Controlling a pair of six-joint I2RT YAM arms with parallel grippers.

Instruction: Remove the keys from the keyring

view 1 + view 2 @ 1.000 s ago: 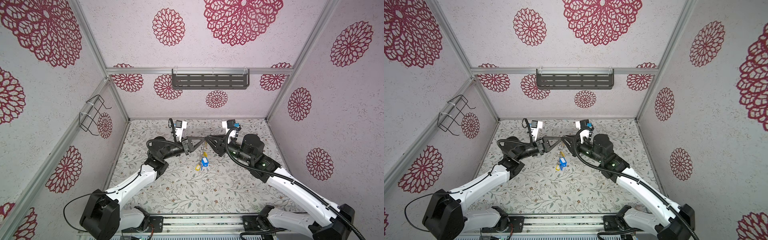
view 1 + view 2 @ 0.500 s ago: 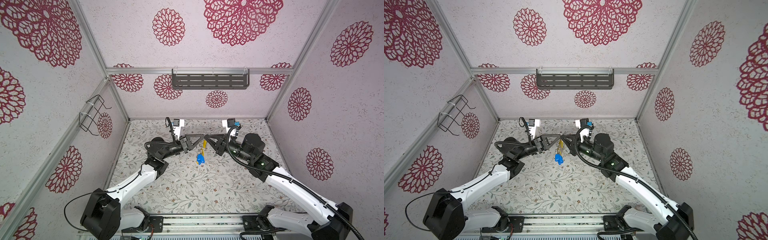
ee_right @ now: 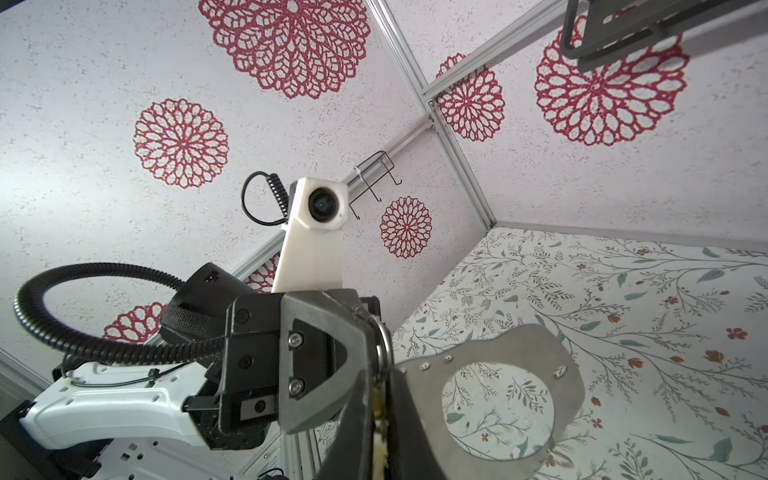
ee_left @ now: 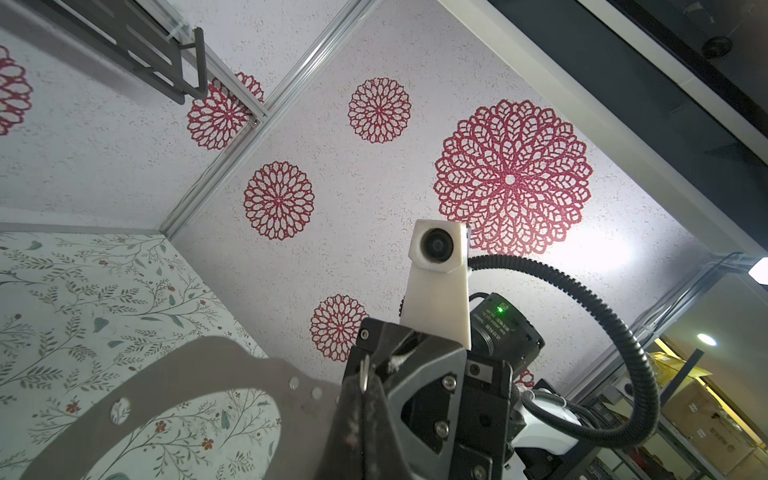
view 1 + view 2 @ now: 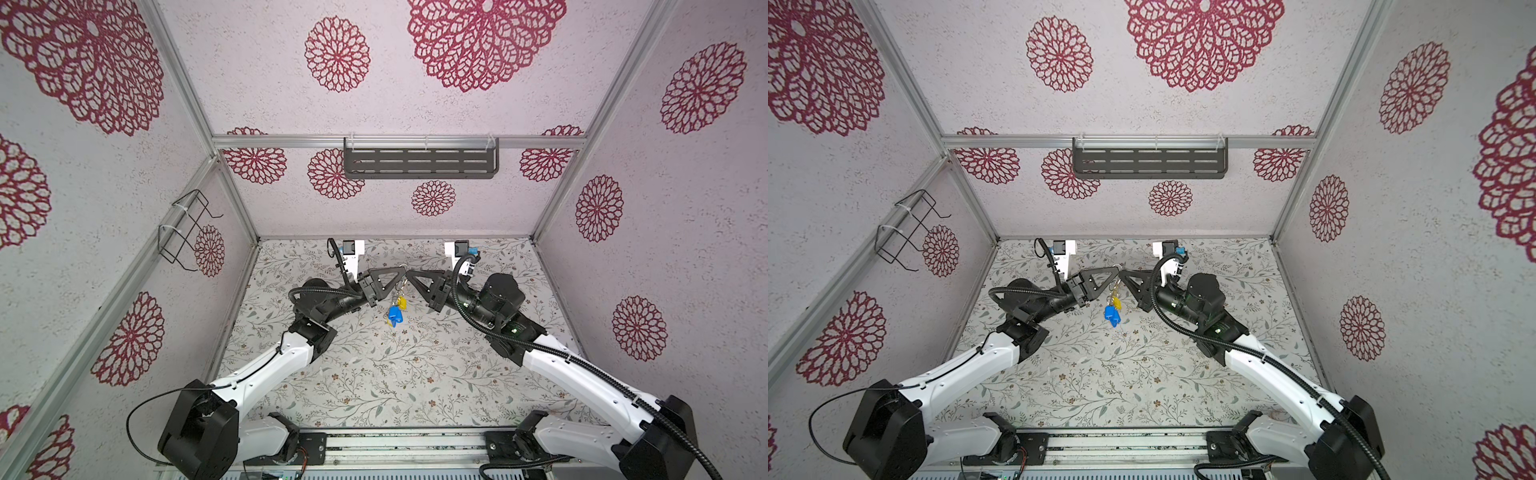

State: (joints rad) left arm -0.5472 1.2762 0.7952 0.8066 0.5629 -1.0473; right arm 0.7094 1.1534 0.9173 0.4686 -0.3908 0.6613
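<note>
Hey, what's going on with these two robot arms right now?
Both arms meet in mid-air above the table. The left gripper is clamped on the grey keyring, with blue and yellow keys dangling below. The right gripper looks closed at the keyring's edge. None is seen on the table yet.

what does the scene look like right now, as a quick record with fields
keyring: small thin metal ring, held up off the table between both arms
keys: yellow and blue tags, hanging in a bunch below the keyring
left jaws: shut on the keyring
right jaws: shut at the keyring's edge, by a small ring; what they pinch is unclear
loose keys on table: none seen
</note>
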